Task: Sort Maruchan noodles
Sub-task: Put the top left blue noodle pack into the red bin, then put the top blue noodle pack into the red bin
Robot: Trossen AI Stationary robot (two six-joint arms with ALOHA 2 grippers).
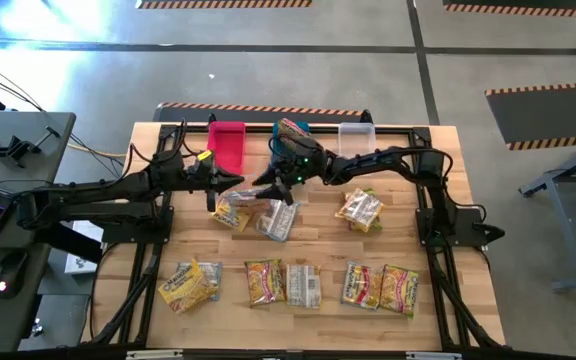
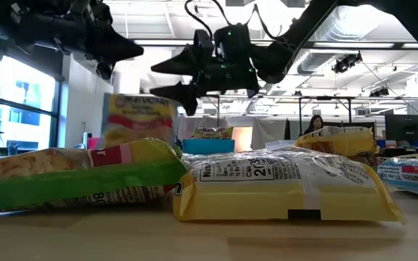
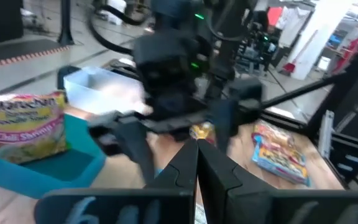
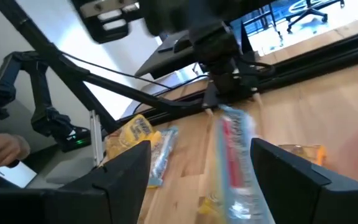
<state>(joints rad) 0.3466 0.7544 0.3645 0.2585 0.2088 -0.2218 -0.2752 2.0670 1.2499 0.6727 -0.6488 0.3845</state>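
From above, the left hand [image 1: 230,181] and the right hand [image 1: 271,190] meet over the middle of the tabletop [image 1: 438,215], in front of the pink bin [image 1: 227,146], the blue bin [image 1: 290,135] and the clear bin [image 1: 356,136]; noodle packets [image 1: 286,283] lie in a row along the near edge, a few more sit under the hands, and two overlapping ones lie off to the right. At table height a yellow packet [image 2: 138,120] hangs on edge under the left hand, whose fingers are pressed together and seem to pinch it, while the right hand [image 2: 176,78] is spread beside it. The left wrist camera shows its own fingers [image 3: 182,171] shut, a packet [image 3: 20,124] already standing in the blue bin, and the other arm close ahead. The right wrist camera shows its spread fingers [image 4: 129,165] either side of an edge-on packet [image 4: 236,155] dangling from the left hand. This looks like a handover: the right hand should probably close squarely on the packet's body, well clear of the left fingertips, and the left should let go only once that grip is firm, since crinkly film slips easily.
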